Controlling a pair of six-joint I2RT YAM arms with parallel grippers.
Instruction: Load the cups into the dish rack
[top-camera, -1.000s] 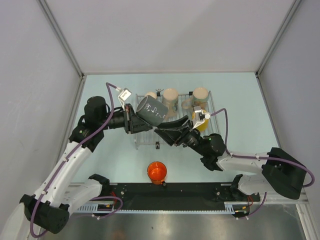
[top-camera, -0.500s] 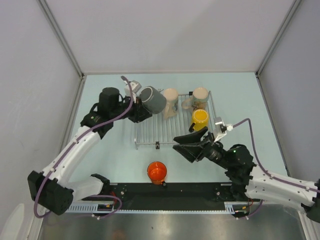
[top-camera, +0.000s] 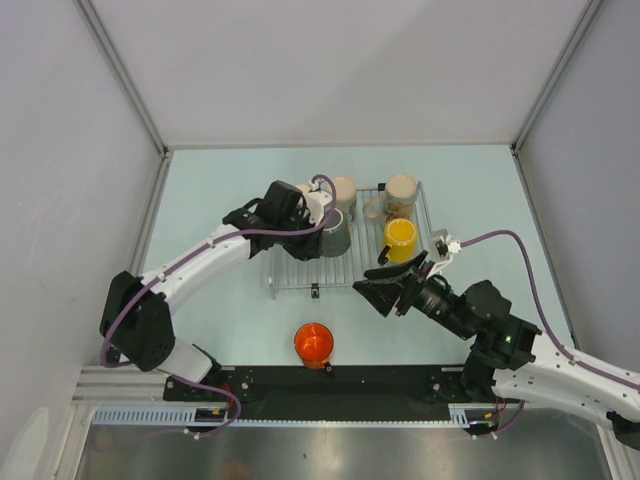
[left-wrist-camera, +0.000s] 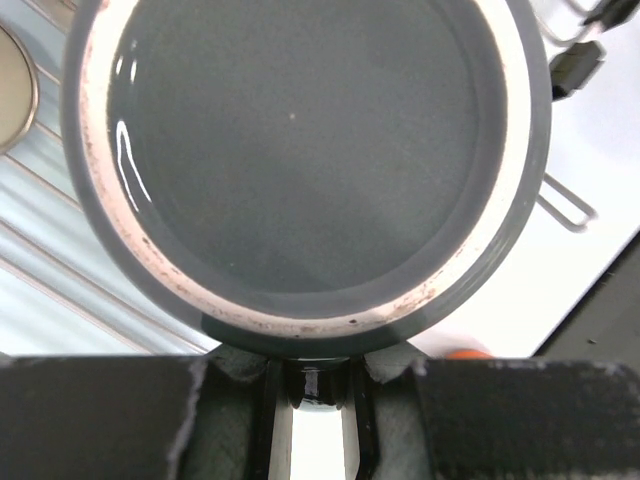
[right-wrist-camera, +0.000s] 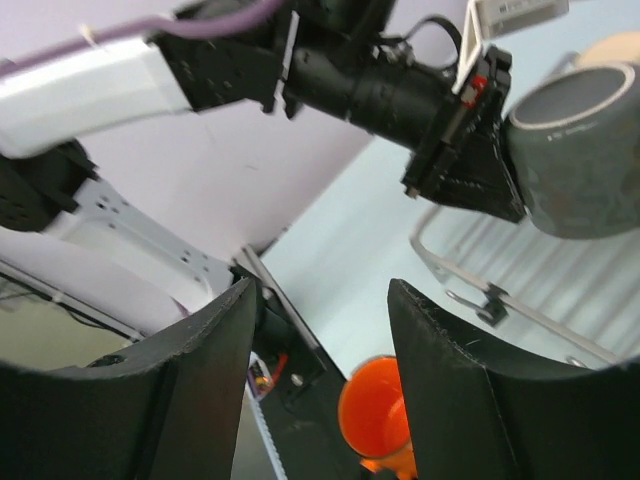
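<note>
My left gripper (top-camera: 320, 230) is shut on the handle of the dark grey-green cup (top-camera: 336, 240), held bottom up on or just over the dish rack (top-camera: 297, 270) near its middle. In the left wrist view the cup's bottom (left-wrist-camera: 300, 150) fills the frame and the fingers (left-wrist-camera: 250, 400) pinch its handle (left-wrist-camera: 312, 385). Two cream cups (top-camera: 343, 189) (top-camera: 401, 187), a steel cup (top-camera: 375, 208) and the yellow cup (top-camera: 400, 238) stand on the rack. The orange cup (top-camera: 314, 343) stands on the table in front of the rack. My right gripper (top-camera: 372, 288) is open and empty by the rack's front right corner.
The right wrist view shows the orange cup (right-wrist-camera: 375, 410) between its open fingers (right-wrist-camera: 190, 400), the rack's front bar with a black clip (right-wrist-camera: 490, 300), and the left gripper (right-wrist-camera: 465, 150) with the grey cup (right-wrist-camera: 580, 150). Grey walls enclose the table. A black rail (top-camera: 330, 385) lies along the near edge.
My left arm has carried the grey-green cup from above the rack's left side down to its middle, turning it bottom up. My right arm has pulled back from the rack toward the front right.
</note>
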